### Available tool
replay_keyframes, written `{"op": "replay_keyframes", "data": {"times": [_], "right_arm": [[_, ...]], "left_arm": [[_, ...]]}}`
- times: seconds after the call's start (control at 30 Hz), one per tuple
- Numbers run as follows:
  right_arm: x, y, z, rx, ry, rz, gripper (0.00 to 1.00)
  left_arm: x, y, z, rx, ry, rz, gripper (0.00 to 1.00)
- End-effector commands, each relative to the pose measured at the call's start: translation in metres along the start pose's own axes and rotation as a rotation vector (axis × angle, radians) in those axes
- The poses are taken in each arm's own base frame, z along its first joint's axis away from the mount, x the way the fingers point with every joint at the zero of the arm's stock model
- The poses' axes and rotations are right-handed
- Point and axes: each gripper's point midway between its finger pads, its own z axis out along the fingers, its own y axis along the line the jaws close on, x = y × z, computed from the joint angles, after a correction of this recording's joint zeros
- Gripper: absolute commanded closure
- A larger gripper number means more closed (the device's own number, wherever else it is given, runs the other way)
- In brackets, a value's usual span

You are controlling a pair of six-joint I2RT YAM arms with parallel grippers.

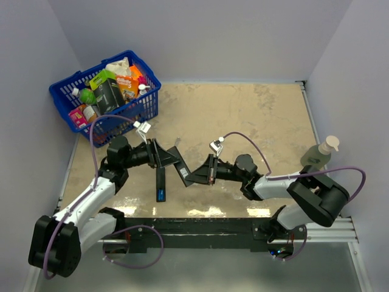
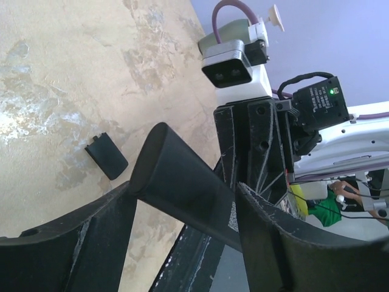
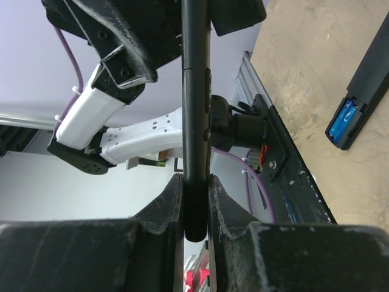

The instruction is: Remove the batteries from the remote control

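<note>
A black remote point(image 1: 182, 168) hangs above the table, held at one end. My left gripper point(image 1: 169, 158) is part open around one end, with the remote point(image 2: 182, 188) slanting between its fingers point(image 2: 91, 237). My right gripper point(image 1: 196, 176) is shut on the other end, pinching the remote point(image 3: 196, 121) edge-on between its pads point(image 3: 173, 201). A second black remote point(image 1: 161, 182) lies on the table below them, its compartment open. Bright blue batteries point(image 1: 161, 196) show in it, also in the right wrist view point(image 3: 342, 117). No battery shows in the held remote.
A small flat black cover point(image 2: 106, 156) lies on the table. A blue basket point(image 1: 146, 100) full of groceries stands at the back left. A soap pump bottle point(image 1: 319, 155) stands at the right edge. The arms' mounting rail point(image 1: 200, 225) runs along the near edge.
</note>
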Motion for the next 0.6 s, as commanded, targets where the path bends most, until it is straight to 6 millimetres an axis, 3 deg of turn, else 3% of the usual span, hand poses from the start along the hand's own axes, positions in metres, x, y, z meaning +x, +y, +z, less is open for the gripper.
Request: {"op": "replay_keyframes", "data": {"times": [0.0,0.17,0.43,0.57], "right_arm": [[-0.008,0.026,0.005,-0.086,-0.006,-0.05,1.0],[-0.006,0.028,0.003,-0.089,0.0,-0.053,1.0],[-0.002,0.026,-0.001,-0.084,0.003,-0.043,1.0],[-0.002,0.026,-0.001,-0.082,0.009,-0.044,1.0]], "left_arm": [[0.002,-0.007,-0.002,0.033,0.0,0.04,0.32],[0.004,-0.001,0.001,0.016,0.023,0.031,0.43],[0.005,0.003,0.002,0.008,0.012,0.018,0.45],[0.004,0.007,0.004,0.001,0.011,0.015,0.6]]}}
